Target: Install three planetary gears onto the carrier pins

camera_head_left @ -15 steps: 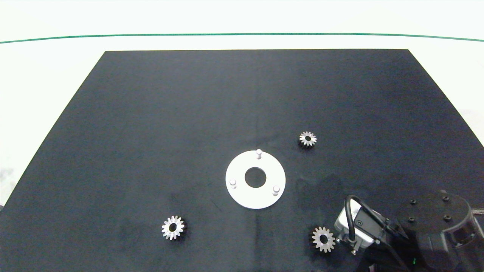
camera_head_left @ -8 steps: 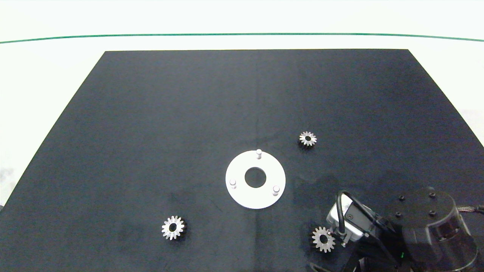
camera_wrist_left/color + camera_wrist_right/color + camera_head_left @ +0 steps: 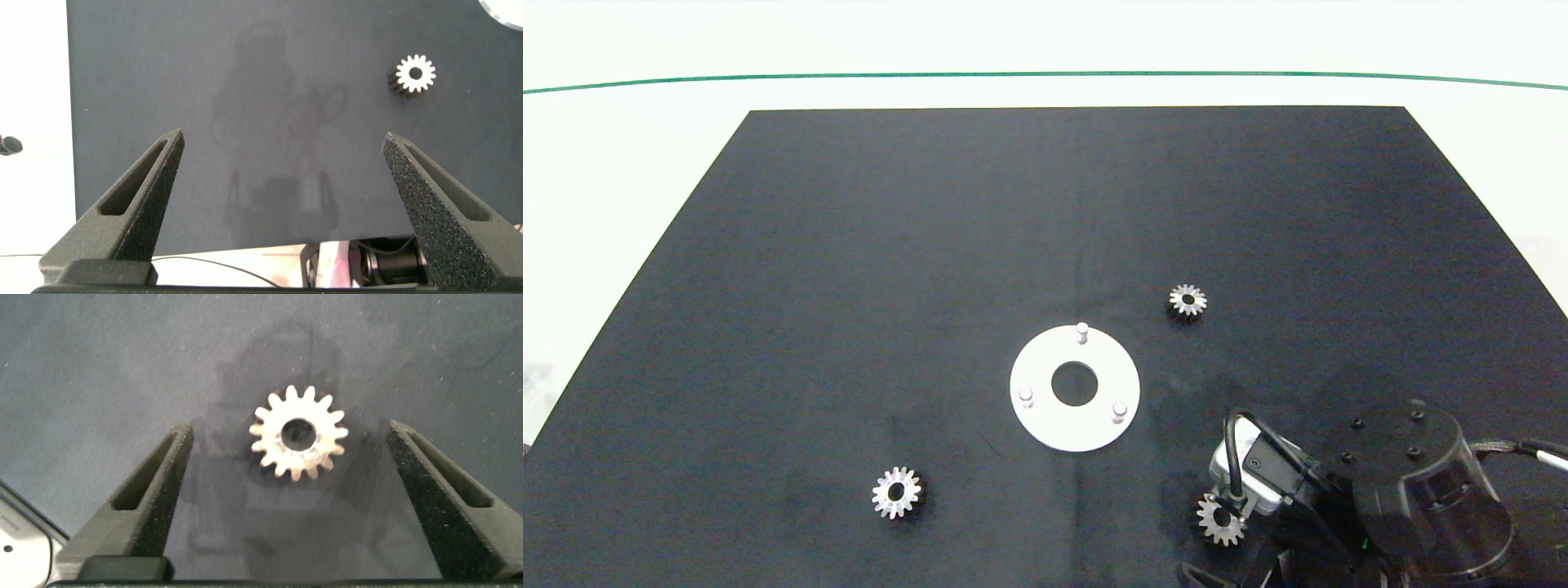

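Observation:
Three planetary gears lie flat on the black mat: one far right (image 3: 1188, 300), one near left (image 3: 896, 492), one near right (image 3: 1221, 519). The white carrier disc (image 3: 1045, 425) sits mid-mat with its three carrier pins (image 3: 1082, 331) bare. My right arm (image 3: 1413, 482) hangs over the near right gear. In the right wrist view that gear (image 3: 297, 441) lies between the open fingers of my right gripper (image 3: 290, 429), untouched by either. My left gripper (image 3: 283, 137) is open and empty over the mat's near left edge, with the near left gear (image 3: 415, 75) ahead of it.
The black mat (image 3: 931, 245) covers most of the white table, with a green line (image 3: 1045, 74) along the far side. The disc's rim (image 3: 507, 10) shows in a corner of the left wrist view. The left arm is outside the head view.
My right arm has slid left and slightly farther onto the mat, so its wrist now overlaps the near right gear's edge. Gears and disc have not moved.

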### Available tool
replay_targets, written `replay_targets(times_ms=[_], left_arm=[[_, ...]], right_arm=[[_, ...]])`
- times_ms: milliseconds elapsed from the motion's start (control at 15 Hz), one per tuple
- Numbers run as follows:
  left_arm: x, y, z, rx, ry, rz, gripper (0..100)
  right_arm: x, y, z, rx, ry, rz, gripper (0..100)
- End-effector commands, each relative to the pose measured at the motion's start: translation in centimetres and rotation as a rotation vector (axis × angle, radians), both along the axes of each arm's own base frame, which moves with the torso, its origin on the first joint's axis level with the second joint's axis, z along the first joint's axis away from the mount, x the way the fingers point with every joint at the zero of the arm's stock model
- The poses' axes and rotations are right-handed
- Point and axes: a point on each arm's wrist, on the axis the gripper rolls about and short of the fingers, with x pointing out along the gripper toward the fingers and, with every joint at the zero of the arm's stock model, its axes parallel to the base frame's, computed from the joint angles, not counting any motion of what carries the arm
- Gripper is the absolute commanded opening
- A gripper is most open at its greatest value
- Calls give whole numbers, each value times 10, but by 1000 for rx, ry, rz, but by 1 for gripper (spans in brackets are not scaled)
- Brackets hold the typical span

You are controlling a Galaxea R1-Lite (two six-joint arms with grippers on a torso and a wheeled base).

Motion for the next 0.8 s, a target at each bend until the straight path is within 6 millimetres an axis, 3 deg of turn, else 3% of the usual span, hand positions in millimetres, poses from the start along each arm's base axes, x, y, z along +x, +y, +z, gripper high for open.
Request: replay_targets(times_ms=[67, 800], left_arm=[[0, 0, 0, 1, 3, 0, 100], [2, 0, 1, 0, -3, 0, 100]], right_arm=[[3, 3, 0, -3, -2, -2, 90], [4, 4, -4, -15, 9, -3, 69]])
